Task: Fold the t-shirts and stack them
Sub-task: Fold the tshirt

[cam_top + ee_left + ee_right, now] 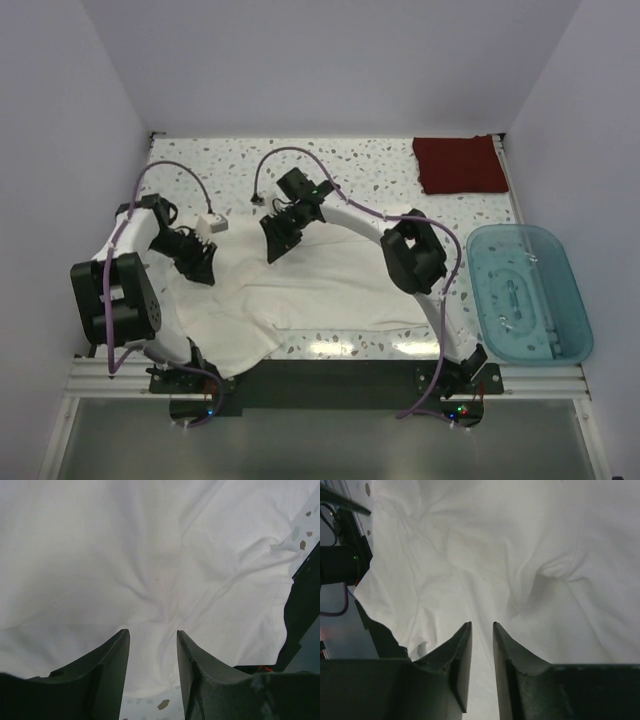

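White cotton, thin and limp: the white t-shirt (300,295) lies rumpled across the near half of the speckled table (380,170), with its near-left part slumped toward the table edge by the left arm's base.

- Handling, as a judgement: light, floppy and not fragile. It will drape and drag rather than hold a shape, and it should slide easily on the smooth top. A pinch may pick up one layer or two, so check which.
- Where to hold: hems, shoulder seams or sleeve edges, two points well apart, so the cloth hangs flat. A mid-panel pinch will only bunch it.
- Left gripper (200,265): jaws partly open, with no cloth in the gap. The wrist view shows creases running in toward the tips, but you don't have a pinch of shirt.
- Right gripper (273,248): jaws nearly closed, with nothing between them, above the same shirt.
- Dark red t-shirt (460,165): already a folded rectangle at the far right corner, well apart from the white one. It is the likely base for the stack.
- Teal bin (530,230): translucent plastic, right of the table. No cloth shows in it. Pale marks on its floor could be moulding or glare; you can't tell which.
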